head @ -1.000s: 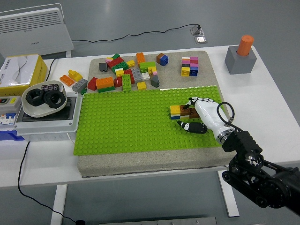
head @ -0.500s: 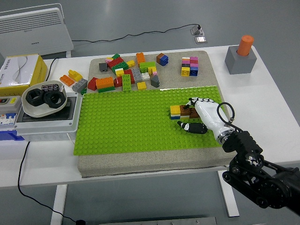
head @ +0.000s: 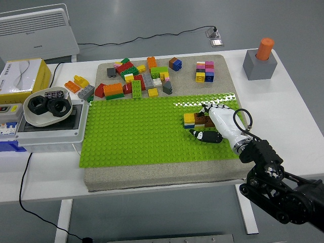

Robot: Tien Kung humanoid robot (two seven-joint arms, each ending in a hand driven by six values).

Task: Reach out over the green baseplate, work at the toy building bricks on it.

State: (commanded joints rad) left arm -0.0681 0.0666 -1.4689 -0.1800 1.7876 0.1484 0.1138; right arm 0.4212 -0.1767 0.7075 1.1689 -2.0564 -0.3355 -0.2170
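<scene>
The green baseplate [head: 136, 131] lies on a grey foam pad in the middle of the table. A short row of bricks, yellow on blue at its left end and brown beside it [head: 195, 120], stands on the plate's right part. My right hand [head: 206, 123] comes in from the lower right. Its white palm lies over the row's right end, with fingers curled on the brown bricks and the thumb [head: 205, 135] stretched along the plate in front of them. The left arm is out of view.
A heap of loose bricks [head: 134, 81] lies on the pad behind the plate, with a pink and yellow stack [head: 204, 71] to its right. A grey box with a bowl [head: 48, 114] stands at the left. A grey block with an orange cylinder [head: 260, 61] stands at the far right.
My right hand has shifted slightly up and to the left on the brick row. The plate's far right edge now catches a glare.
</scene>
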